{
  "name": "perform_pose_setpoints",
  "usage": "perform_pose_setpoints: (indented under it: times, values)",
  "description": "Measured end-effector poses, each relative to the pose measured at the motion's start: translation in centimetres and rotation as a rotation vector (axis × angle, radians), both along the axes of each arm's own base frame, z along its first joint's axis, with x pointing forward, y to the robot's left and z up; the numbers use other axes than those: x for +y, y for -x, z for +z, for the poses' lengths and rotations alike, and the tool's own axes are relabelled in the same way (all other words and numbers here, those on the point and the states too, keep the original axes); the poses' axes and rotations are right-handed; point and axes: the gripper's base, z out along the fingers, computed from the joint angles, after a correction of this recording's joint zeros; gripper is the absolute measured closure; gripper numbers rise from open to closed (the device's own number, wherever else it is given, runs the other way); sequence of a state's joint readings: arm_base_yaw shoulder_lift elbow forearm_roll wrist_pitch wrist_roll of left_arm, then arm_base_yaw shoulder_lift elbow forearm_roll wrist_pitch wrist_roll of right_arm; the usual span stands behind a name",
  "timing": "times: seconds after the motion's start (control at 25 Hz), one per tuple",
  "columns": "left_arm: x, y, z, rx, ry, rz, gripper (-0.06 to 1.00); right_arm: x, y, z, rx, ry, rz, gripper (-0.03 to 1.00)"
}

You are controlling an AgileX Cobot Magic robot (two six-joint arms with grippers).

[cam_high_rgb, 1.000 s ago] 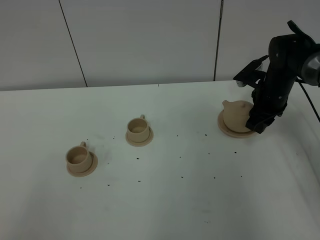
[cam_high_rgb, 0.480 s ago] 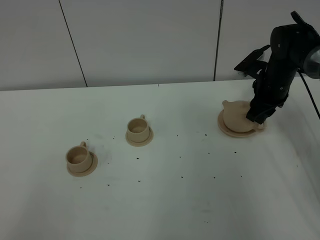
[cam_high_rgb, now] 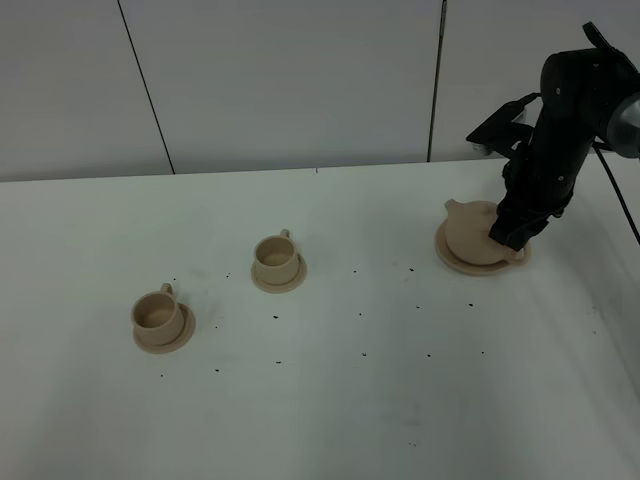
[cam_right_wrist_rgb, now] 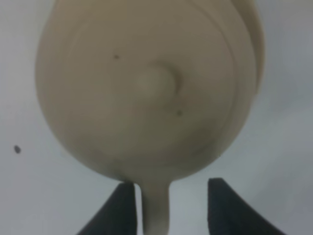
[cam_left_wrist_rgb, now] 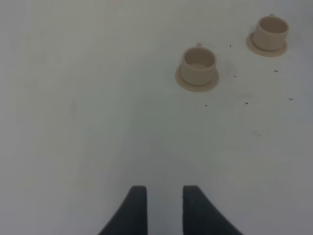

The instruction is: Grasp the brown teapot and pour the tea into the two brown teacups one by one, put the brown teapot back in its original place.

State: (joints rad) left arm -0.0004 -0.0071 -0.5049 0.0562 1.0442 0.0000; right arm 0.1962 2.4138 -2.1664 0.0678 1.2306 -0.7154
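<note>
The brown teapot (cam_high_rgb: 470, 230) sits on its wide saucer (cam_high_rgb: 452, 262) at the back right of the table. My right gripper (cam_high_rgb: 508, 236) is down at the teapot's handle side. In the right wrist view the teapot (cam_right_wrist_rgb: 151, 83) fills the frame, and the handle (cam_right_wrist_rgb: 156, 211) lies between the open jaws of the right gripper (cam_right_wrist_rgb: 171, 205), one finger (cam_right_wrist_rgb: 124, 208) close to it. The two brown teacups (cam_high_rgb: 272, 255) (cam_high_rgb: 155, 312) stand upright on small saucers at centre-left. They also show in the left wrist view (cam_left_wrist_rgb: 198, 61) (cam_left_wrist_rgb: 270, 29). My left gripper (cam_left_wrist_rgb: 164, 210) is slightly open and empty over bare table.
Small dark specks (cam_high_rgb: 362, 314) are scattered over the white table (cam_high_rgb: 400, 420). A white panelled wall (cam_high_rgb: 300, 80) stands behind. The table's right edge (cam_high_rgb: 620, 300) runs close to the teapot's saucer.
My right gripper has risen a little and shifted towards the back beside the teapot's handle. The teapot and both cups have not moved.
</note>
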Motion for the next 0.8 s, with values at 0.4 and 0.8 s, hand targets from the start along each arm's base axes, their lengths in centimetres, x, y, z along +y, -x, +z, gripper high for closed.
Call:
perform_pose_setpoints:
  times: [0.4,0.8]
  values:
    - [0.0,0.0,0.0,0.0,0.0,0.0,0.7,0.04,0.02,0.0,0.001,-0.003,0.008,0.76]
    - [0.0,0.0,0.0,0.0,0.0,0.0,0.7,0.04,0.01,-0.04,0.001,-0.001,0.019,0.76]
